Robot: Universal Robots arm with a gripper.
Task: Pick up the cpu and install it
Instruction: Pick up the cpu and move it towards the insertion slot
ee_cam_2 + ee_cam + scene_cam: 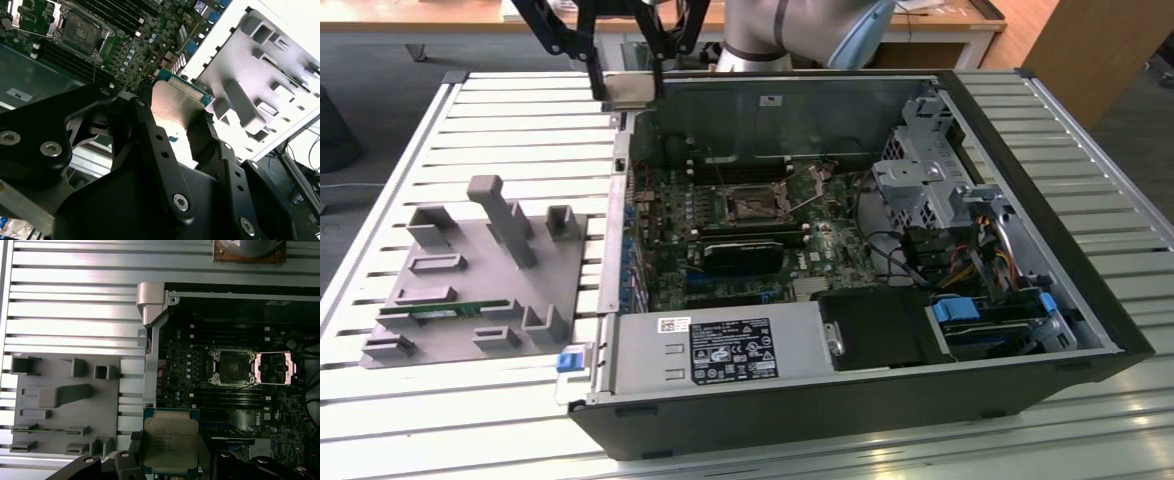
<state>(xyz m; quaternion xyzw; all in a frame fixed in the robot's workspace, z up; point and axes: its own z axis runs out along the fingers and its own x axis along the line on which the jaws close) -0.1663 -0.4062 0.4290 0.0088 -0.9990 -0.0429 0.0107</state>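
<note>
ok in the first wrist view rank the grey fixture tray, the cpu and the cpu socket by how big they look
1. grey fixture tray, clearly the largest
2. cpu, which looks bigger than the socket, but it is much nearer the camera, so that gap is unsure
3. cpu socket

The claw is matte black: angular link bars drilled with small holes, silver round-head screws at the pivots. Beyond the claw, the arm is a silver-grey tube with a pale blue cap.
</note>
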